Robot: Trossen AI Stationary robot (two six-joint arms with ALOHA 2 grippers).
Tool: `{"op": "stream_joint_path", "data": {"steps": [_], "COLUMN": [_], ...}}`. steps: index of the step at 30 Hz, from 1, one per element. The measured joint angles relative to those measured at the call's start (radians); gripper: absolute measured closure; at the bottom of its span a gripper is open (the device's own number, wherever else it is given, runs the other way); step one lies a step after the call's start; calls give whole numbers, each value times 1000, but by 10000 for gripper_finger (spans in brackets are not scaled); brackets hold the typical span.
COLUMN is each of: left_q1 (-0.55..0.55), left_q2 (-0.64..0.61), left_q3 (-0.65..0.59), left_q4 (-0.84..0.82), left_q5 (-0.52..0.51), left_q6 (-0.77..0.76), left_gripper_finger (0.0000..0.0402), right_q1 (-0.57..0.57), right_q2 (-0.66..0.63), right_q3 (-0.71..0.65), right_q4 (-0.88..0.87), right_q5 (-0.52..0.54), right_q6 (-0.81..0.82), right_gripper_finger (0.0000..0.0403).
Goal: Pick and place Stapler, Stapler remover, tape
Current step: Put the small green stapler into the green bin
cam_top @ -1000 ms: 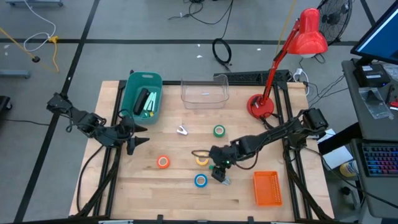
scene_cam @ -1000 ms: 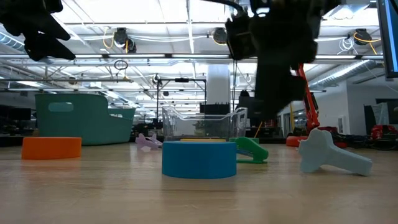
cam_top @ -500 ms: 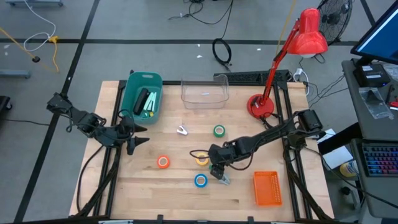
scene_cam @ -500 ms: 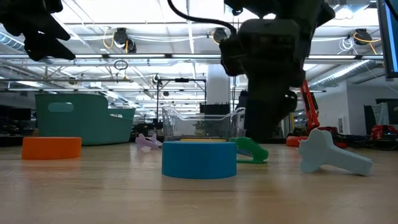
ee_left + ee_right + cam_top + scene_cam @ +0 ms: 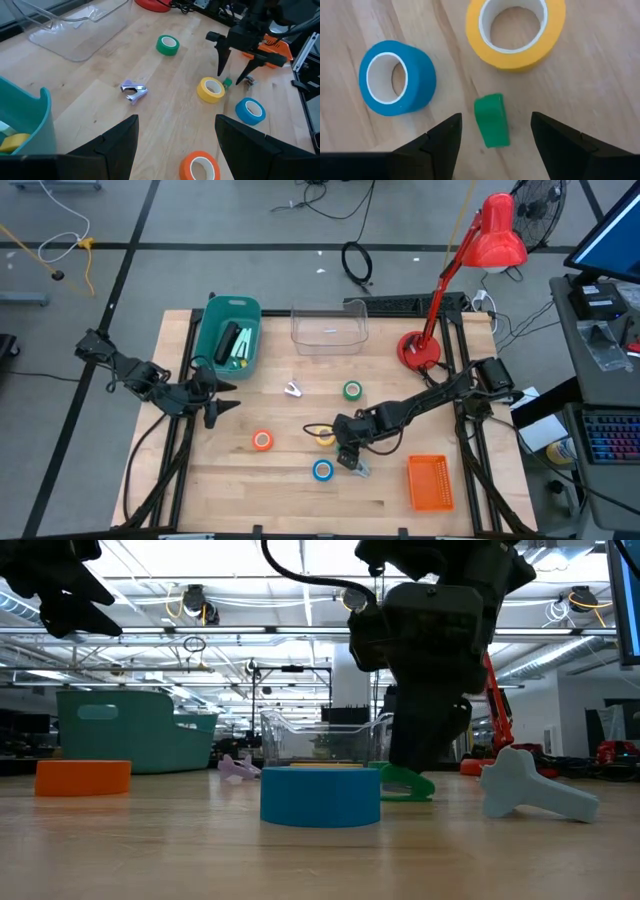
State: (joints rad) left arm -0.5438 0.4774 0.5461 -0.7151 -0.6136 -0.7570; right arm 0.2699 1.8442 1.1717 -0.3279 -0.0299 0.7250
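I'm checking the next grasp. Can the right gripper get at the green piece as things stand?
Probably yes: the right gripper is open right above the green piece, with the blue tape and yellow tape lying clear of it.

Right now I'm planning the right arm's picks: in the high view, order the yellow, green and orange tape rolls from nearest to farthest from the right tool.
1. Yellow tape: just beside the right tool, toward the table's middle.
2. Green tape: farther back, toward the clear bin.
3. Orange tape: farthest, on the left arm's side.
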Motion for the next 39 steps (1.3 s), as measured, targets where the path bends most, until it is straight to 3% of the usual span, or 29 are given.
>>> {"op": "stream_joint_path", "data": {"steps": [17, 22, 39], "left_q1": [0, 0, 0], "left_q2": [0, 0, 0], "left_q3": [0, 0, 0], "left_q4": [-17, -17, -18], "left_q5": [0, 0, 10], "left_q6": [-2, -3, 3], "left_gripper_finger": [135, 135, 135], "right_q1": [-3, 2, 1], "right_q2": [61, 57, 58], "right_q3": [3, 2, 1], "right_q4": [17, 21, 0], "right_q5": [-31, 22, 27], "right_q6": [-51, -82, -75], "right_gripper_finger": [168, 170, 186]}}
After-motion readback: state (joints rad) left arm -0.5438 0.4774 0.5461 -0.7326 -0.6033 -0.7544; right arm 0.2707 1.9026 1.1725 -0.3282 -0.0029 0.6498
